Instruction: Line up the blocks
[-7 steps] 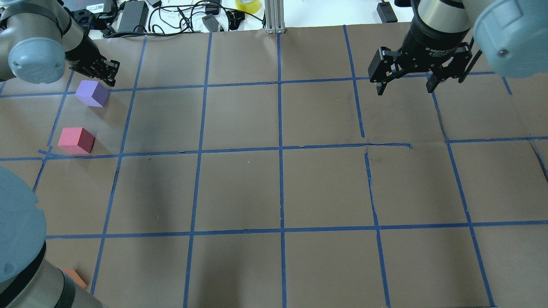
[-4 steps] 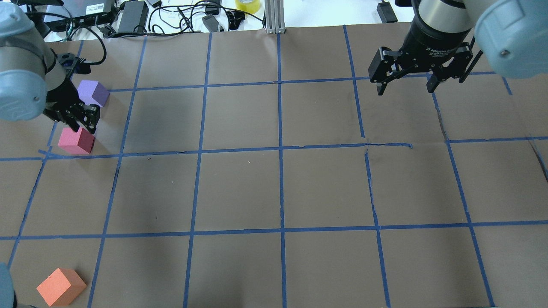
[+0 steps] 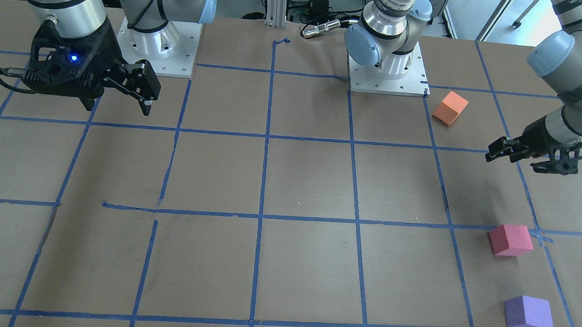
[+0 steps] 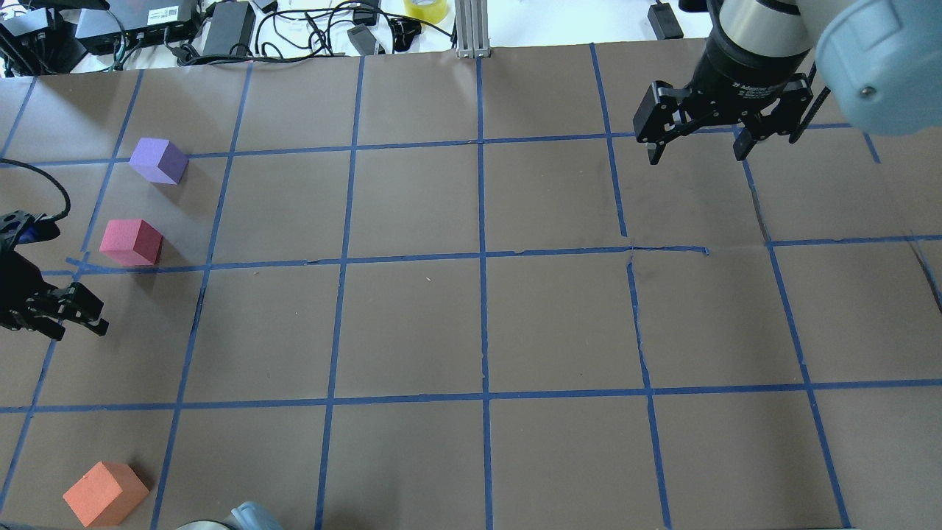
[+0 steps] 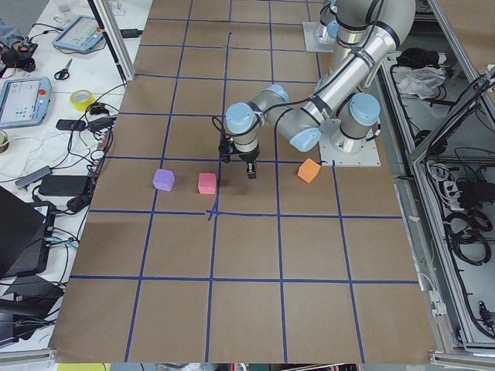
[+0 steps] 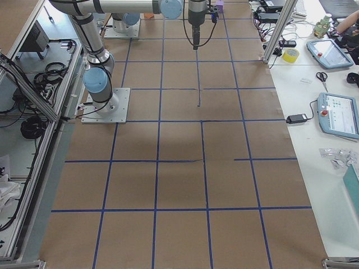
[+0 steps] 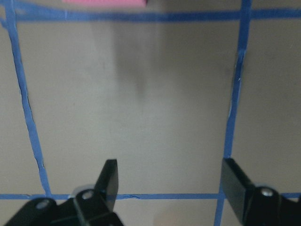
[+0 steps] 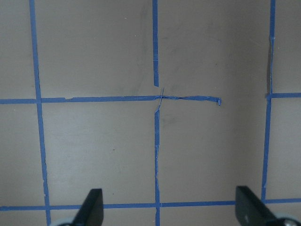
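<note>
Brown-papered table (image 4: pixel 412 324), blue tape grid. Along its left edge, apart and unmoved: purple block (image 4: pixel 158 160), pink block (image 4: pixel 131 241), orange block (image 4: pixel 105 493). Between pink and orange, left gripper (image 4: pixel 77 329), jaws spread and empty, now drawn back past both far blocks. Probably means fetching orange next. Right gripper (image 4: pixel 695 156) spread wide, empty, well away.

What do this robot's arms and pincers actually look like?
Both arms, left arm and right arm, are silver-grey tubes with pale blue joint caps. The left pincer and right pincer are black, each with two flat fingers. The right one carries white lettering on its wrist collar and a blue light; a black cable loops off the left wrist.
</note>
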You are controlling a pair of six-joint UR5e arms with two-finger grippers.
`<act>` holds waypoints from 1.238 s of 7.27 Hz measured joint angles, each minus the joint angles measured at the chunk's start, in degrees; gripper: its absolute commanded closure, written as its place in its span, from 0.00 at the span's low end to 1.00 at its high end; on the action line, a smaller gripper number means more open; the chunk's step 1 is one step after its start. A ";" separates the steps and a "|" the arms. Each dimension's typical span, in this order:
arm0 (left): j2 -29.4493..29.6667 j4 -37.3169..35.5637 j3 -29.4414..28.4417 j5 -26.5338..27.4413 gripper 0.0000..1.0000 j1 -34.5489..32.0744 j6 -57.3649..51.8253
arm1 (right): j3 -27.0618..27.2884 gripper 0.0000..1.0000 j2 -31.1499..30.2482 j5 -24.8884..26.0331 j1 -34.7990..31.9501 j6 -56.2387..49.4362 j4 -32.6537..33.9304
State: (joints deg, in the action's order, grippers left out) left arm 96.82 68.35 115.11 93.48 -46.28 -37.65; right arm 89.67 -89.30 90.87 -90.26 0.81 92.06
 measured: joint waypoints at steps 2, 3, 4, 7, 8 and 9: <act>-2.72 0.26 4.17 1.13 0.30 2.41 4.41 | 0.05 0.00 0.00 0.01 0.00 0.00 -0.12; -3.74 0.26 6.09 1.81 0.20 3.30 7.33 | 0.06 0.00 0.00 0.01 0.00 0.04 -0.17; -4.77 0.21 6.93 3.92 0.08 3.95 9.62 | 0.06 0.00 0.00 0.01 0.00 0.06 -0.22; -7.37 0.09 7.37 12.51 0.00 5.76 14.64 | 0.06 0.00 0.00 0.01 0.00 0.07 -0.37; -7.58 0.57 7.41 11.54 0.00 8.35 14.37 | 0.06 0.00 0.00 0.01 0.00 0.07 -0.43; -7.55 1.44 7.56 8.89 0.00 11.52 13.01 | 0.07 0.00 0.00 0.01 0.00 0.07 -0.44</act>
State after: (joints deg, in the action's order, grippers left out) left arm 89.26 69.79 122.66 102.37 -34.75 -24.64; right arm 89.74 -89.30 90.88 -90.26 0.88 91.62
